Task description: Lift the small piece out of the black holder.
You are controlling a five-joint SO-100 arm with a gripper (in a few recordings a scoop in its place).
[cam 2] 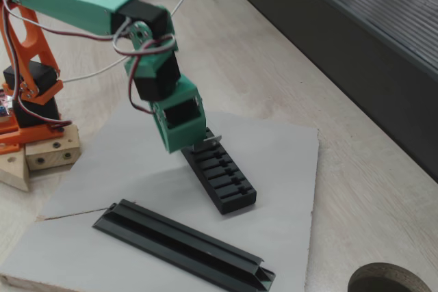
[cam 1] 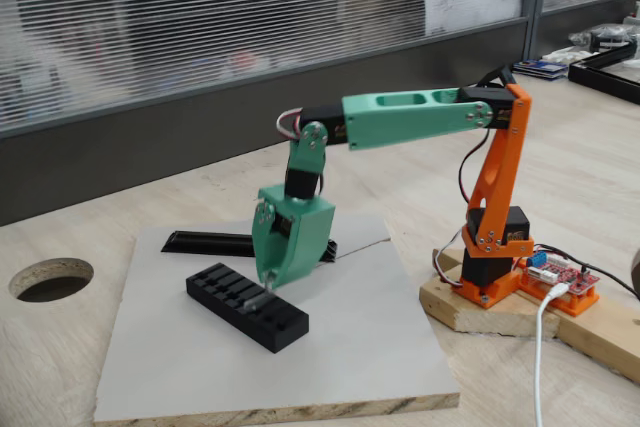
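Gripper (cam 1: 266, 285) down on the slotted black holder (cam 2: 220, 174), near its far end; small metal piece (cam 2: 211, 141) at fingertips. Can't tell if clamped.

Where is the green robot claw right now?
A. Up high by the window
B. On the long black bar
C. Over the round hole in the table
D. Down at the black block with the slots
D: in both fixed views the gripper reaches down onto the black holder, away from the long black bar and the round hole.
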